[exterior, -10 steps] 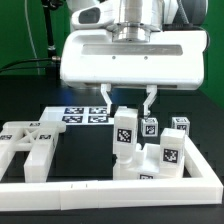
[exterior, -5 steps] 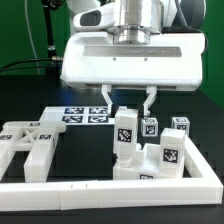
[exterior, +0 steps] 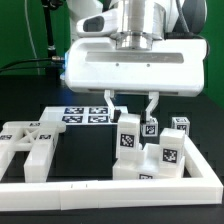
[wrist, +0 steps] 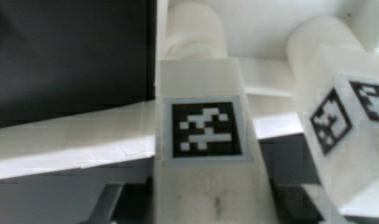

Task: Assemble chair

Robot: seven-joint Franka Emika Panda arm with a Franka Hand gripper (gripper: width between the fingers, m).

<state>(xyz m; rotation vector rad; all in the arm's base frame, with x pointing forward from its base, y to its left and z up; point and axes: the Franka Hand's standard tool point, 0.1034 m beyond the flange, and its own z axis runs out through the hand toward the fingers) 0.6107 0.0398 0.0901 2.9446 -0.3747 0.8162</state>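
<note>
- Since a second ago, the arm's wide white head has shifted a little toward the exterior view's right, and the tagged post under it has shifted the same way.
- On the black table (exterior: 90, 150), the long white border rail (exterior: 100, 188) runs along the near edge, and the marker board (exterior: 70, 112) lies flat further back.
- Next in size, the half-built chair (exterior: 165, 155) stands at the exterior view's right, inside the rail. It is a cluster of white blocks with tags and cube tops.
- Some loose parts (exterior: 30, 145) lie flat at the exterior view's left, well apart from the chair.
- Upright at the chair's left side stands the post (exterior: 127, 138), touching the blocks beside it.
- Smallest, the gripper (exterior: 130, 108) has one finger on each side of the post's top. In the wrist view both fingers seem pressed on it, so I judge it clamped on the post.
- My worry is that the post tilts in this narrow grip. Then its foot can catch on the neighbouring block and not seat, or it can push the whole chair along the table.
</note>
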